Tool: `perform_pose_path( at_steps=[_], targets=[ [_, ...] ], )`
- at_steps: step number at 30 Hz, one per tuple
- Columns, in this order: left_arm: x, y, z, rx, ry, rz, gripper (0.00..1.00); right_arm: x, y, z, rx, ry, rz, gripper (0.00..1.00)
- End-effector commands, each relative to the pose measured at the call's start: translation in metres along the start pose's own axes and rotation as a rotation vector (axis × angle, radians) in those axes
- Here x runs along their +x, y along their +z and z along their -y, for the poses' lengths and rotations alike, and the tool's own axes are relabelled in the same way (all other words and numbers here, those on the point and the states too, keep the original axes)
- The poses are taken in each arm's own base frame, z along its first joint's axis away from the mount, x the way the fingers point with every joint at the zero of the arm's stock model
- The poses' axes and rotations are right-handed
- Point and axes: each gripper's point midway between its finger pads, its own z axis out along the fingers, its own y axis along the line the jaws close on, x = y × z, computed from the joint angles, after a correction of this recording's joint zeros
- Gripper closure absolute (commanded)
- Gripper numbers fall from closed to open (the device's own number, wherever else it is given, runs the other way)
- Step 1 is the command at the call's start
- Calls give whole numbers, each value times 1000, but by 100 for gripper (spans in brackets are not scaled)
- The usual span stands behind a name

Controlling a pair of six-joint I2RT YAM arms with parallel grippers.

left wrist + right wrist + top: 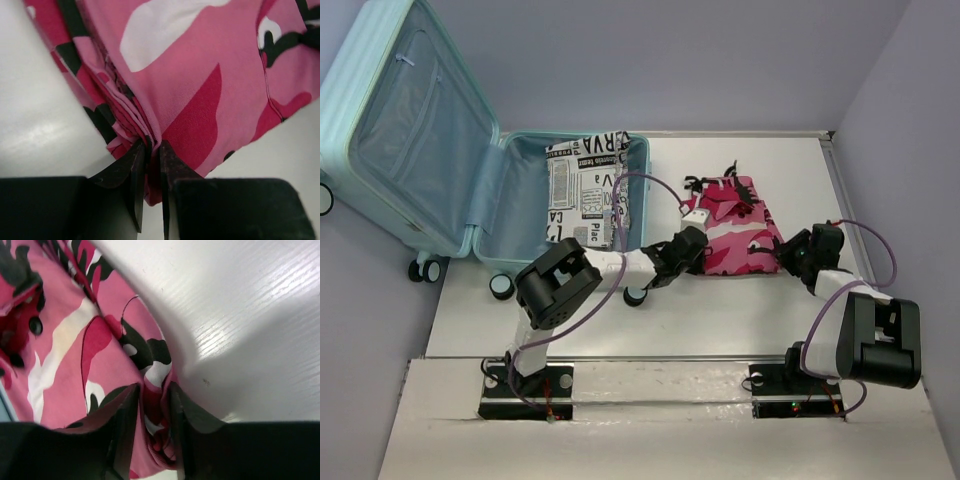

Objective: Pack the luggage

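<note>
The pale aqua luggage (410, 130) lies open at the table's left, with its lid leaning up to the left. A folded black-and-white newsprint garment (588, 190) lies in its base half. A folded pink camouflage garment (740, 235) lies on the table right of the case. My left gripper (692, 245) is shut on the garment's near left edge (150, 145). My right gripper (790, 255) is opening at its near right corner (155, 405). Folds of pink cloth lie between both pairs of fingers.
The white table (720, 310) runs to a wall at the far side and the right. The suitcase's caster wheels (501, 287) rest near the left arm's base. Purple cables loop over both arms.
</note>
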Motion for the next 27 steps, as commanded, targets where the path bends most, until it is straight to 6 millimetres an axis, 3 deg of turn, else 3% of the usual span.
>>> perform_pose_path(
  at_steps=[1,3,4,5,6,8,11,15,20,22,27],
  targets=[
    [47,-37,31,88,-20,-107,94,-8,-1,-9,-25,-30,24,56],
    [37,-44,35,97,-19,-81,84,-9,-2,-8,-14,-34,28,43],
    [22,-51,39,104,-21,-49,55,-11,-2,-9,-13,-37,31,40],
    [17,-54,37,87,-13,-41,40,-14,-2,-10,-15,-41,35,33],
    [9,-56,36,76,-6,-24,25,-16,-2,-11,-15,-44,41,33],
    [-20,-59,30,36,-2,32,6,-24,-4,-14,-7,-51,61,26],
    [-54,-63,25,29,-24,94,1,-32,-7,-16,2,-60,83,19],
    [-90,-56,-3,-14,-85,146,1,-41,-17,-17,14,-84,125,9],
    [-104,-29,-21,-43,-116,137,1,-36,-27,-10,28,-77,143,4],
    [-96,-14,-35,-91,-121,113,1,-32,-33,-9,15,-72,146,3],
    [-99,14,-46,-140,-142,113,1,-13,-51,-2,1,-50,130,0]
  ],
)
